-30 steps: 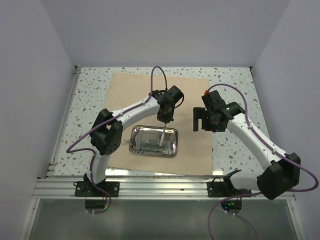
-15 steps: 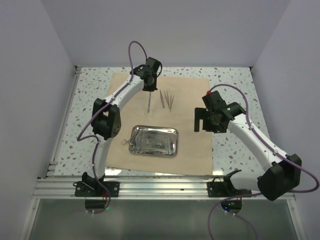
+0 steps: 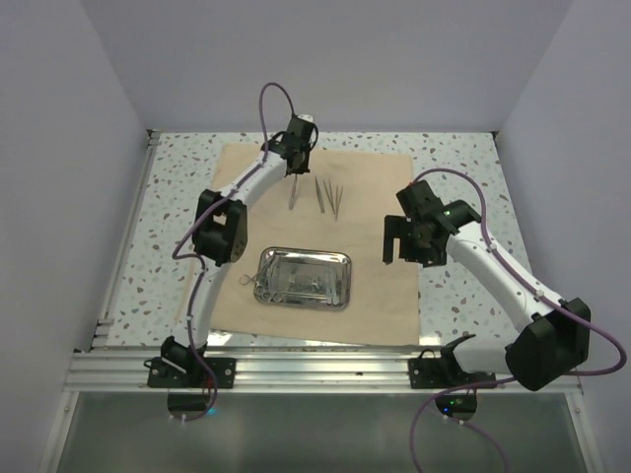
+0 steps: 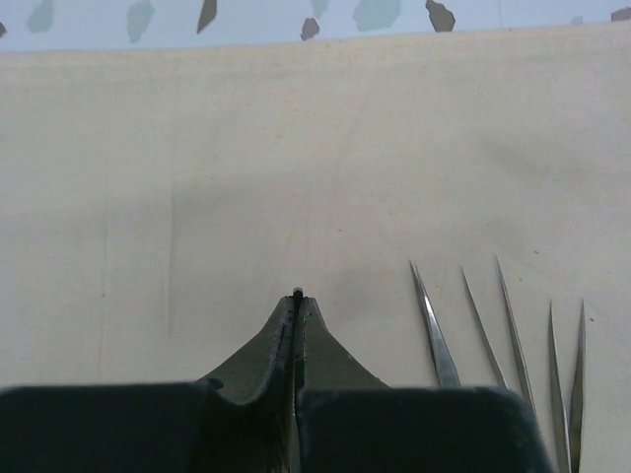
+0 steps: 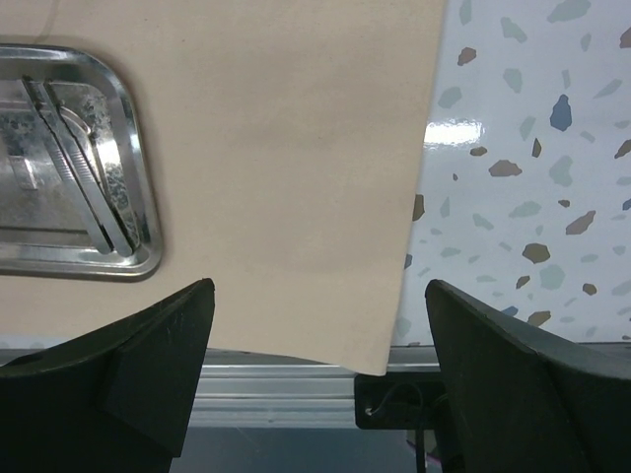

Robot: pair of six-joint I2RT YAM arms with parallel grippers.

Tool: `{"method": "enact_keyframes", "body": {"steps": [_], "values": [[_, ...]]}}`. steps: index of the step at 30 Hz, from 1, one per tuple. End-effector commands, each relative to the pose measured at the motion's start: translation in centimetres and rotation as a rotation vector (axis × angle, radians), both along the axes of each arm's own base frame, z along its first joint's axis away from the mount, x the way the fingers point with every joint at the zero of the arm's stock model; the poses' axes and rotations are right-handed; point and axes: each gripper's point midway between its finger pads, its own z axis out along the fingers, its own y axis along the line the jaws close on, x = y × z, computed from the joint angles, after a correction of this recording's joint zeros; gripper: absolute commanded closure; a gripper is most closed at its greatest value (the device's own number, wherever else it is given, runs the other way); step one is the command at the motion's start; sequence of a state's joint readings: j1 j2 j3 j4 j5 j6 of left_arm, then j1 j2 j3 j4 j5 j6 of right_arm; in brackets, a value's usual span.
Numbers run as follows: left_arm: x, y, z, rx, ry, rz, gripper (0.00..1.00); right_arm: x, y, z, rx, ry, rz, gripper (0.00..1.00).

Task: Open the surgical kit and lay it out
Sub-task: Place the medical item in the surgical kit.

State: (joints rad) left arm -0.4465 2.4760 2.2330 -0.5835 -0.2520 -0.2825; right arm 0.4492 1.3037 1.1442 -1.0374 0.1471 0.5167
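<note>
We find the cloth wrap (image 3: 380,197) spread flat on the table (image 3: 173,207). The tray (image 3: 345,264) sits on its near middle, with several instruments (image 3: 291,286) lying inside. Behind the tray, on the wrap's far part, further instruments (image 3: 328,197) lie side by side.

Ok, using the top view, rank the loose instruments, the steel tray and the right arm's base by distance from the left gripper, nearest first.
1. Loose instruments: at the far end of the cloth, right by the shut left gripper.
2. Steel tray: mid-cloth, on the side toward the arm bases.
3. Right arm's base: at the table's near edge, on the right.
</note>
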Motion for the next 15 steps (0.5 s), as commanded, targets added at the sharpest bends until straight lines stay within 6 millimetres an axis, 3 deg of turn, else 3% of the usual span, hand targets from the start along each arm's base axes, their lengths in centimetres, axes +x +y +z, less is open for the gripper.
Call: {"method": "enact_keyframes", "body": {"steps": [1, 5, 11, 15], "values": [[3.7, 2.8, 4.0, 0.035, -0.152, 0.044, 1.0, -0.1, -0.5, 0.4, -0.016, -0.001, -0.026, 0.08], [3.8, 5.3, 3.5, 0.105, -0.148, 0.056, 0.99, -0.3, -0.5, 0.3, -0.014, 0.004, -0.031, 0.08], [3.6, 6.4, 2.4, 0.116, -0.121, 0.068, 0.94, -0.2, -0.2, 0.3, -0.002, 0.009, -0.033, 0.08], [2.7, 7.0, 2.0, 0.124, -0.088, 0.101, 0.34, -0.4, -0.2, 0.3, 0.005, 0.006, -0.036, 0.08]]}}
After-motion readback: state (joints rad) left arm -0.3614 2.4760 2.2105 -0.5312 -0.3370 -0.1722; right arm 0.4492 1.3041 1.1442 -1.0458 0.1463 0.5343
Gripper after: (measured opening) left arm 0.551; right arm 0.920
